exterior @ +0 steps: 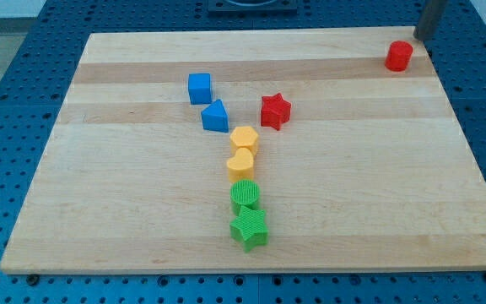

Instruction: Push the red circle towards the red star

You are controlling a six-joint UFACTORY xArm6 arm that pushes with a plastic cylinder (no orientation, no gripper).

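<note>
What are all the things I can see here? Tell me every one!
red circle: 1, red, top right of the board
red star: 1, red, near the middle
blue cube: 1, blue, left of the star
blue block: 1, blue, just below the cube
yellow blocks: 2, yellow, stacked in a line below the star
green circle: 1, green, below the yellows
green star: 1, green, lowest
wooden board: 1, light wood, on a blue pegboard
my tip: 1, dark rod, just up-right of the red circle

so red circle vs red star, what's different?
Shape: the red circle is a round cylinder; the red star has points. Place: the circle sits alone near the view's top right corner, just below-left of my tip; the star sits mid-board beside the blue blocks. Both are red and lie flat on the board.
</note>
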